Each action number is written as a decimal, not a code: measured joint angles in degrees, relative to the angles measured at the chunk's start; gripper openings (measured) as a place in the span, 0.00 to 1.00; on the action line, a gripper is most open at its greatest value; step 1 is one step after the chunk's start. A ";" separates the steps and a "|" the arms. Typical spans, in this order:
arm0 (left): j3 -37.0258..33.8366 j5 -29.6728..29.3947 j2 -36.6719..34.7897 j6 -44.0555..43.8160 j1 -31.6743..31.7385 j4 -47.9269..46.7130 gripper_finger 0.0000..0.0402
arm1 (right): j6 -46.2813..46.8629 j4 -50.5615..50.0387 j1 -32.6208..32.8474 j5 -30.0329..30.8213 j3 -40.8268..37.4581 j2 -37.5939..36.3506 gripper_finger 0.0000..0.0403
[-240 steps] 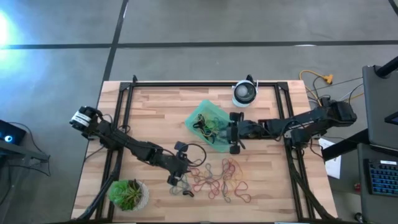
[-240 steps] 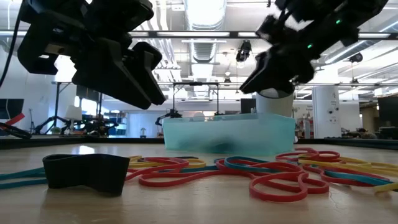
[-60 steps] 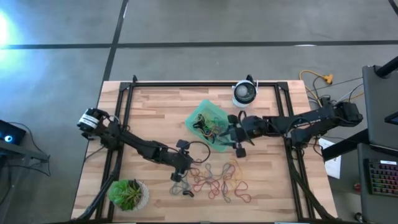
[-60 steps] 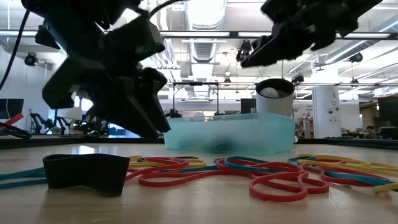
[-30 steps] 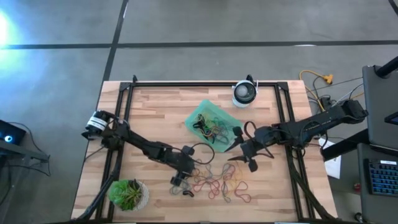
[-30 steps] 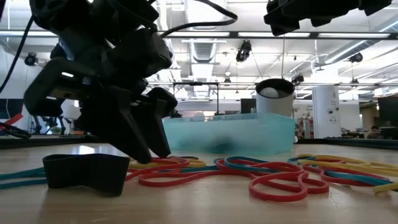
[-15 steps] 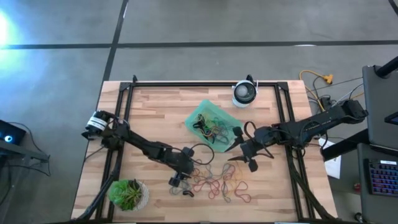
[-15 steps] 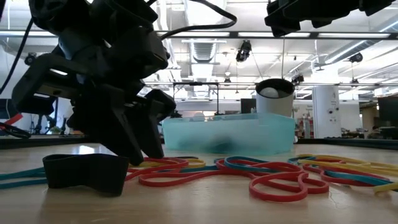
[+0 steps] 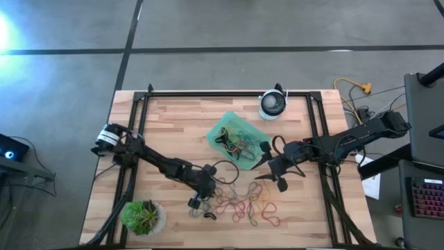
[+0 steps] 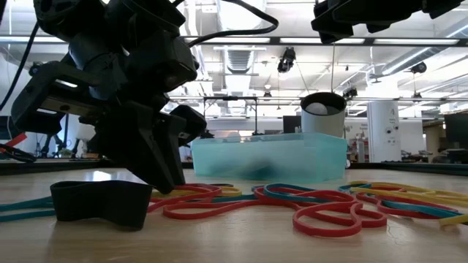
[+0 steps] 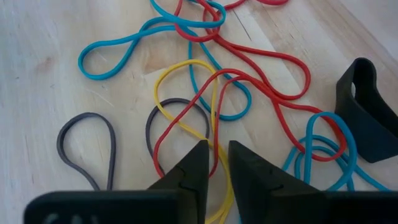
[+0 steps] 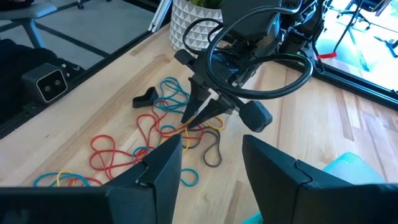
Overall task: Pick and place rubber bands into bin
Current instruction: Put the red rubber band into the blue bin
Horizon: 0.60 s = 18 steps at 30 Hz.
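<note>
Many coloured rubber bands (image 9: 243,201) lie loose on the wooden table, near its front edge. More of them lie in the mint-green bin (image 9: 216,129), which stands on the table behind the pile and also shows in the low view (image 10: 270,157). My left gripper (image 9: 198,201) stands at the pile's left end with its fingertips (image 11: 217,162) down on the wood, nearly shut around band strands. A wide black band (image 10: 99,201) lies beside it. My right gripper (image 9: 268,171) hangs open above the table, right of the bin, with nothing between its fingers (image 12: 211,142). My left gripper has a strand of a yellow band (image 11: 214,129) and a red strand running with it between its two fingertips. The fingers slant down from above and from the table's left. The bands lie slack on the wood.
A round white-and-black device (image 9: 272,104) stands at the far edge behind the bin. A potted plant (image 9: 142,217) sits at the near left corner. Black frame rails (image 9: 229,93) run along the table's sides. Bare wood lies left of the bin.
My left gripper has sunk a little onto the left end of the pile and its fingers have drawn closer together around the yellow and red strands. The bands still lie on the table.
</note>
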 joint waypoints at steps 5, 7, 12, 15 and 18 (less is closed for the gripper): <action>0.23 -0.02 -0.11 0.51 0.00 -0.02 0.08 | 0.00 0.00 0.00 0.00 0.00 0.00 0.41; 0.23 -0.04 -0.40 0.52 0.00 0.03 0.06 | 0.00 0.00 0.00 0.00 0.00 0.00 0.41; 0.24 -0.09 -1.02 1.65 0.00 -0.07 0.01 | 0.00 -0.01 0.00 -0.02 -0.07 0.02 0.41; 0.32 -0.24 -1.38 1.70 0.00 -0.06 0.00 | 0.00 -0.04 0.00 -0.02 -0.20 0.02 0.41; 0.21 -0.22 -1.40 1.70 0.00 -0.21 0.01 | 0.00 -0.02 0.00 -0.02 -0.28 0.02 0.41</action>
